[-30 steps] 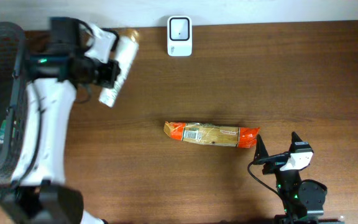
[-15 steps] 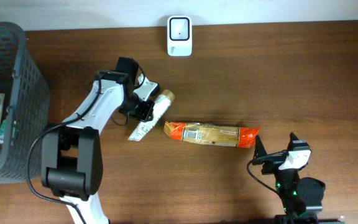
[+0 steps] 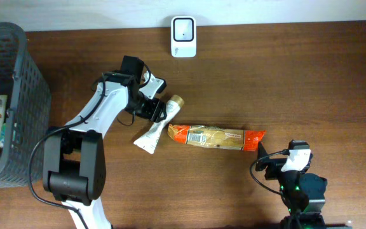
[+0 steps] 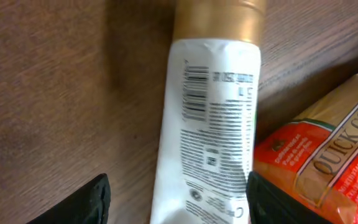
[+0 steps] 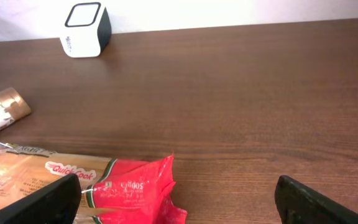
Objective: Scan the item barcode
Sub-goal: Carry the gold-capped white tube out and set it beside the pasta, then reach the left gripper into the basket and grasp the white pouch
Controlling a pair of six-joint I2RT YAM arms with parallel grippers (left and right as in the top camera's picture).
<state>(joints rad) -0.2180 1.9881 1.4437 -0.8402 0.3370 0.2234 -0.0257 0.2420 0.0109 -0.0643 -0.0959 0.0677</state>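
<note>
- Currently the left gripper (image 3: 152,112) is low over the table (image 3: 310,83), its jaws apart on either side of a white tube (image 4: 210,124); the left finger (image 4: 82,202) shows bare wood between itself and the tube.
- The tube lies flat on the table, its gold cap (image 4: 219,18) pointing away from the wrist camera and its printed side up, with a barcode (image 4: 194,93) near the cap end.
- Just beside the tube's right edge is the orange end of a "Quick Cook" package (image 3: 216,136), lying lengthwise across the middle of the table with a label facing up.
- The scanner (image 3: 183,28), a small white unit, stands at the far edge of the table, well apart from both items.
- A dark mesh basket (image 3: 18,76) stands at the left end of the table with some items inside.
- The right gripper (image 5: 178,182) sits near the package's red end, jaws spread wide and gripping nothing.
</note>
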